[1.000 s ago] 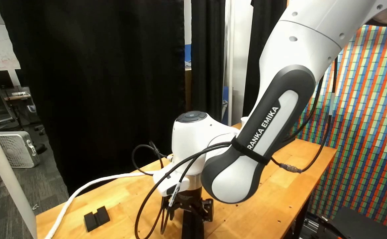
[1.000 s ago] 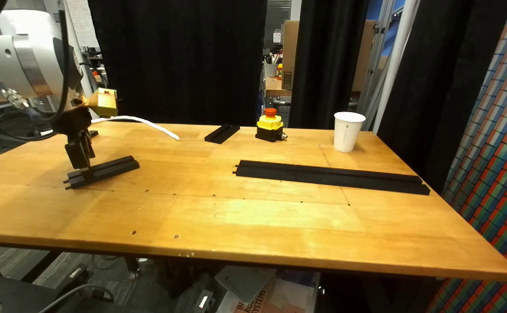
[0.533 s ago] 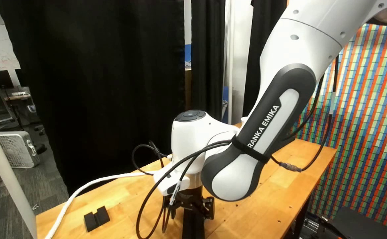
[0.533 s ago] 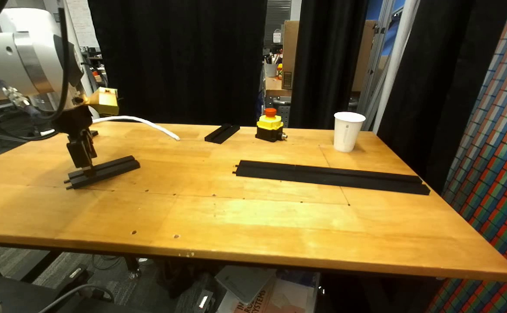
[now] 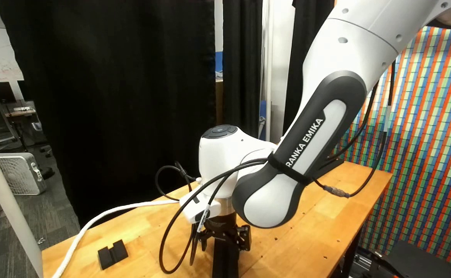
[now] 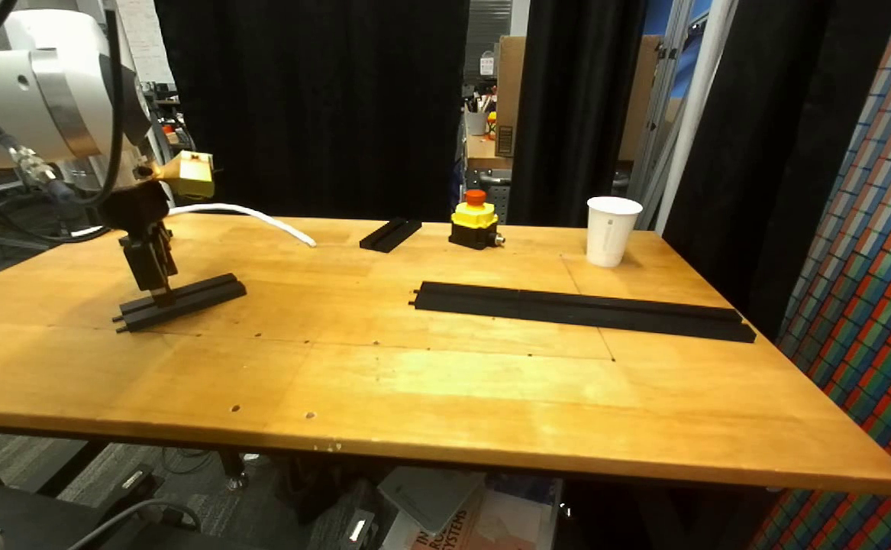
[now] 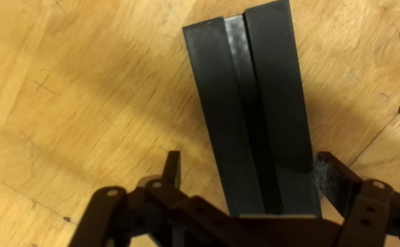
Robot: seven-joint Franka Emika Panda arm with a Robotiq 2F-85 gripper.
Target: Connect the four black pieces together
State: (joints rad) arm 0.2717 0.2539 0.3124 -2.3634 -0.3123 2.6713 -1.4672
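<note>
End effector (image 7: 249,173) stands spread wide, with a grooved black bar (image 7: 253,109) between its tips; one tip is clear of it, the other close at its edge, touching or not I cannot tell. The bar lies flat on the worktop (image 6: 430,405). Well apart from it lies a long black strip (image 6: 582,309), a white cup (image 6: 610,233) upright nearby.

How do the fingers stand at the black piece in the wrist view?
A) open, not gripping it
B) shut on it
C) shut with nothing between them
A: wooden tabletop shows between one of the fingers and the black piece.
</note>
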